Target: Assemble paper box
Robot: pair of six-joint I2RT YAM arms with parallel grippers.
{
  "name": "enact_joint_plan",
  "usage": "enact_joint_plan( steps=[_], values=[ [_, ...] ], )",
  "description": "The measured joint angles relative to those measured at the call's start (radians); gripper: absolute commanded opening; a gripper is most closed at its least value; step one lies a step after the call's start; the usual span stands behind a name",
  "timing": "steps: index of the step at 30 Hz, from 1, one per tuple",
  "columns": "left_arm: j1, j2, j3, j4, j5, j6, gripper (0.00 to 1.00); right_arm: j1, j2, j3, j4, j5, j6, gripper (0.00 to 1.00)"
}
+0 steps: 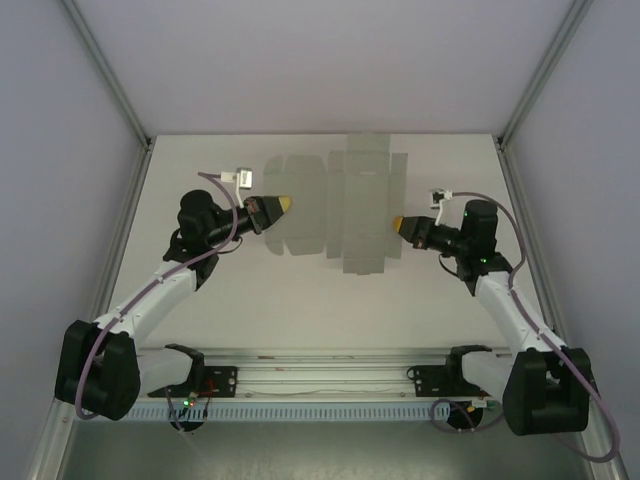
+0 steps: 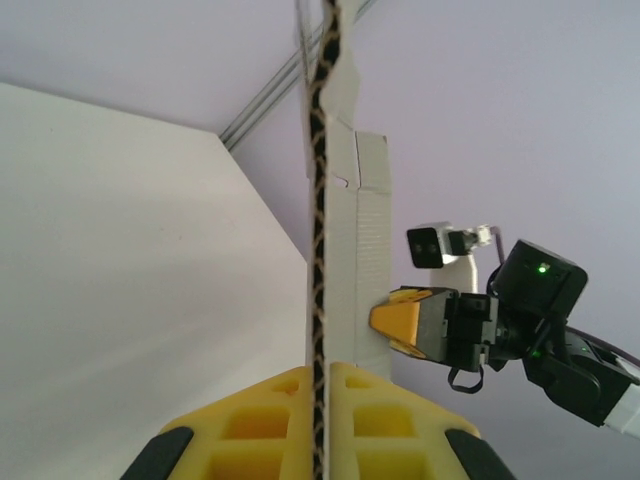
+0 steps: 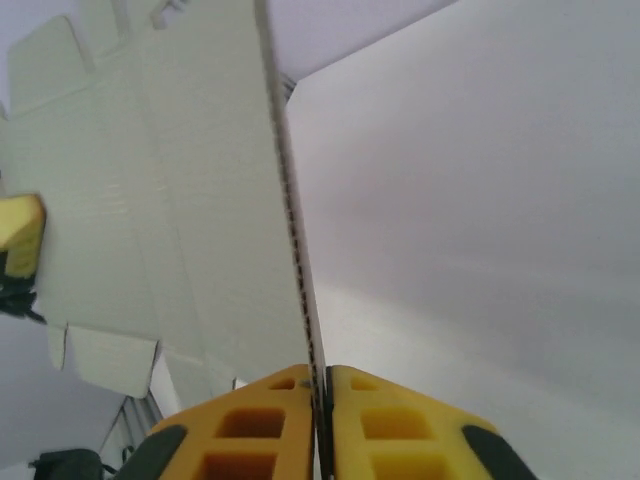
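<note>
The flat, unfolded paper box [image 1: 345, 205] hangs spread between both pincers, the left pincer [image 1: 285, 205] clamped tight on its left edge, the right pincer [image 1: 398, 224] nipping its right edge, above the pale counter [image 1: 300, 310].

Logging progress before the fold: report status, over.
Left gripper jaws shut on flat grey die-cut cardboard sheet, left edge. Right gripper jaws shut on its right edge. Sheet unfolded, spanning between both arms.
</note>
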Motion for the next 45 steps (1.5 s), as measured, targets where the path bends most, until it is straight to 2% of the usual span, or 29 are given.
enact_joint_plan(
  steps=[1, 2, 3, 4, 5, 7, 9, 14, 17, 20, 23, 29, 36, 41, 45],
  values=[
    [0.0, 0.0, 0.0, -0.004, -0.002, 0.002, 0.0, 0.0, -0.01, -0.006, 0.005, -0.003, -0.01, 0.0],
    [0.0, 0.0, -0.001, -0.007, -0.003, 0.002, 0.07, 0.0, -0.018, -0.011, 0.006, -0.004, -0.013, 0.0],
    [0.0, 0.0, -0.001, -0.011, -0.007, 0.002, 0.38, 0.0, -0.023, -0.011, 0.005, -0.005, -0.021, 0.0],
    [0.0, 0.0, -0.001, -0.018, -0.019, 0.007, 0.81, 0.0, -0.026, -0.011, 0.005, -0.006, -0.03, 0.0],
    [0.0, 0.0, 0.0, -0.041, -0.042, 0.016, 1.0, 0.0, -0.026, -0.011, 0.001, -0.008, -0.044, 0.0],
    [-0.001, -0.004, 0.006, -0.131, -0.114, 0.046, 1.0, 0.003, -0.022, -0.002, -0.041, -0.001, -0.083, 0.0],
    [-0.001, -0.012, 0.011, -0.261, -0.242, 0.087, 1.0, 0.014, -0.005, 0.023, -0.117, 0.032, -0.148, 0.0],
    [0.0, -0.028, 0.027, -0.557, -0.55, 0.17, 1.0, 0.102, 0.105, 0.117, -0.299, 0.205, -0.323, 0.0],
    [0.0, -0.032, 0.029, -0.639, -0.615, 0.202, 1.0, 0.169, 0.198, 0.177, -0.382, 0.332, -0.426, 0.0],
    [0.0, -0.028, 0.029, -0.652, -0.588, 0.217, 1.0, 0.25, 0.3, 0.252, -0.446, 0.486, -0.53, 0.0],
    [0.0, 0.017, 0.046, -0.624, -0.51, 0.216, 1.0, 0.34, 0.378, 0.316, -0.46, 0.658, -0.639, 0.0],
    [-0.012, 0.163, 0.11, -0.546, -0.357, 0.192, 1.0, 0.496, 0.419, 0.33, -0.349, 0.956, -0.826, 0.0],
    [-0.019, 0.291, 0.281, -0.552, -0.312, 0.186, 1.0, 0.665, 0.426, 0.245, -0.161, 1.176, -1.148, 0.0],
    [-0.037, 0.31, 0.358, -0.565, -0.308, 0.188, 0.99, 0.695, 0.482, 0.241, -0.074, 1.307, -1.3, 0.0],
    [-0.053, 0.362, 0.43, -0.587, -0.287, 0.191, 0.94, 0.703, 0.488, 0.236, -0.034, 1.347, -1.354, 0.0]
  ],
)
